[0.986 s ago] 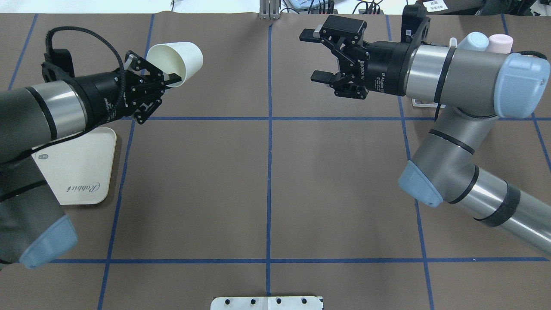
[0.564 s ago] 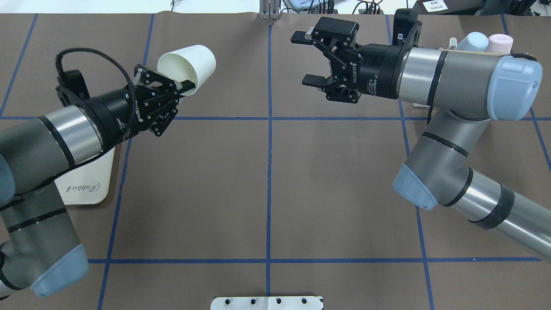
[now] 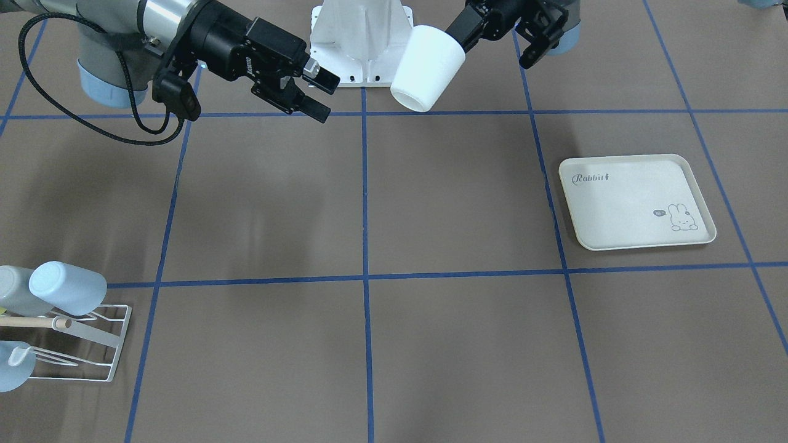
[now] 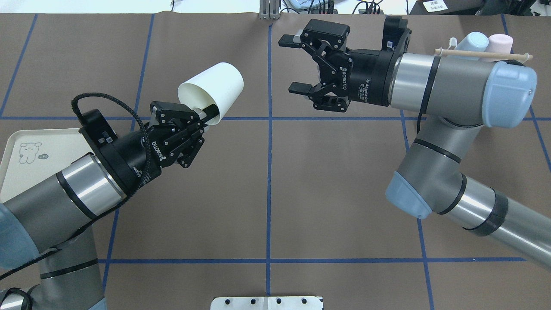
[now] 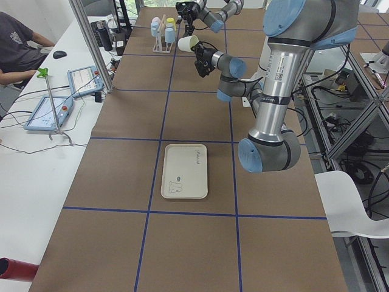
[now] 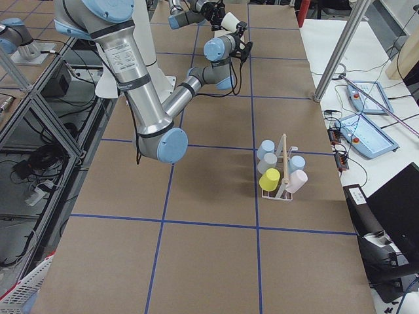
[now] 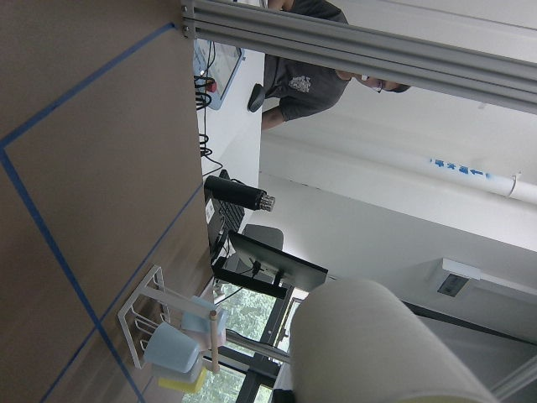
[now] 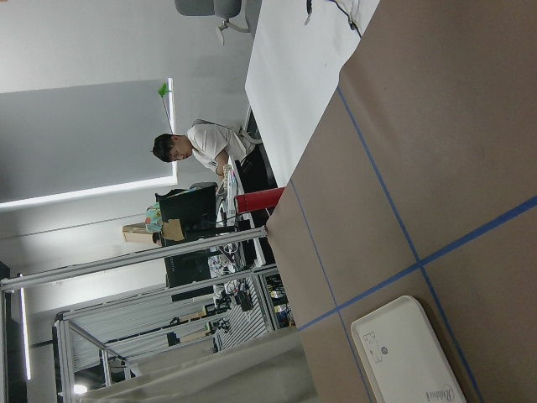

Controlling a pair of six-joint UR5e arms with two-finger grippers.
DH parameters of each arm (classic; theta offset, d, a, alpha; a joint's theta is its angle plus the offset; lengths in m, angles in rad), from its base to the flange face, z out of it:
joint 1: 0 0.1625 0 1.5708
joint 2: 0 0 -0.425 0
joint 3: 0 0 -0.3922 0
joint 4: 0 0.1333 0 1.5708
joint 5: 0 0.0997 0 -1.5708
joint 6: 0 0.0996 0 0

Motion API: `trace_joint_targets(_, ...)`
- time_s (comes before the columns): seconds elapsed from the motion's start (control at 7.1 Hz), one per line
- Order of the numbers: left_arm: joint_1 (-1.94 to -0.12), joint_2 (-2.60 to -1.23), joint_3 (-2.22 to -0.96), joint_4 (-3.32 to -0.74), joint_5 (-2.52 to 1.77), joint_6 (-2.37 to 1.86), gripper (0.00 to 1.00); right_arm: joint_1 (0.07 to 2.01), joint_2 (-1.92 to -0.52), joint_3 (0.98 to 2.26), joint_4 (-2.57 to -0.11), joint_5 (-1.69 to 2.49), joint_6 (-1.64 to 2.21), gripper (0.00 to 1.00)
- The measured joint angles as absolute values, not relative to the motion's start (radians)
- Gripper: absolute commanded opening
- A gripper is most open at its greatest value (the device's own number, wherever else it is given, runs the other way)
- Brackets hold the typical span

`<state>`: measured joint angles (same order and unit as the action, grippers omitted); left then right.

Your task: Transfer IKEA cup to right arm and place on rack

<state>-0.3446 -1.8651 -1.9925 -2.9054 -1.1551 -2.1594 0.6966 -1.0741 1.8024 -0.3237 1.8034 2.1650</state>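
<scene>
The cream IKEA cup (image 4: 213,88) hangs in the air, tilted, bottom pointing toward the table's middle. My left gripper (image 4: 205,113) is shut on its rim, one finger inside the mouth. It also shows in the front view (image 3: 426,67), held by the left gripper (image 3: 463,27). My right gripper (image 4: 291,64) is open and empty, facing the cup across a gap; in the front view it (image 3: 324,95) is left of the cup. The white wire rack (image 3: 92,344) with its wooden rod (image 4: 482,53) stands at the far right, behind the right arm.
The rack holds light blue (image 3: 68,287), pink (image 4: 499,41) and yellow (image 6: 269,179) cups. A cream rabbit-print tray (image 3: 634,200) lies on the left side, also seen overhead (image 4: 26,159). A metal mount plate (image 4: 267,302) sits at the near edge. Operators sit at a side desk (image 5: 42,109).
My left arm has carried the cup right and nearer, toward the table's middle. My right gripper has moved left toward it, still open. The gap between them has narrowed.
</scene>
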Motion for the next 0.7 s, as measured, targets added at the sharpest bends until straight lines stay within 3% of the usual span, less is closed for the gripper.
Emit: trace_joint_targets(0.7,-0.312,-1.953,-1.946,-2.900,-1.150,-2.100,0.00,0.667,-1.065,1.800,-0.324,1.789,2.159,1.00)
